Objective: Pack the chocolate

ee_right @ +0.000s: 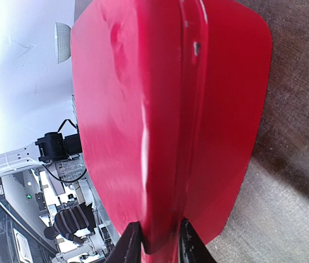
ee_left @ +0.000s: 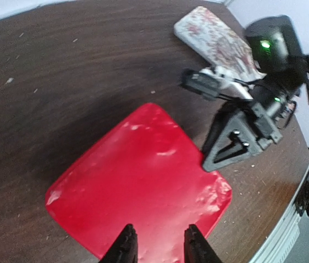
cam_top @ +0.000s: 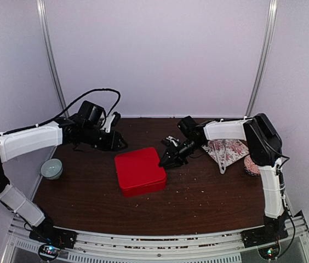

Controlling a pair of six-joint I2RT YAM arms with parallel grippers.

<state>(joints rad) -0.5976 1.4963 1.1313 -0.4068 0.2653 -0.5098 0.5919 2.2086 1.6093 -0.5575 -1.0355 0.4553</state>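
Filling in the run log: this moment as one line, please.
red box: lid shut | left end effector: open, empty, near box | right end effector: pinching box's edge | chocolate: none in view

The red tin (cam_top: 139, 171) sits mid-table, the right gripper (cam_top: 163, 162) crowding its far right corner. The table (cam_top: 83, 194) near and left of it lies open up to the bowl (cam_top: 51, 168); the patterned cloth (cam_top: 228, 150) probably blocks the right.

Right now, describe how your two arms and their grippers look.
Both arms have glossy white shells between chunky black joints: left arm, right arm. A thin black cable loops from the left arm. Each gripper is black with two narrow fingers: left gripper, right gripper. A small green light glows on the right arm's black housing.
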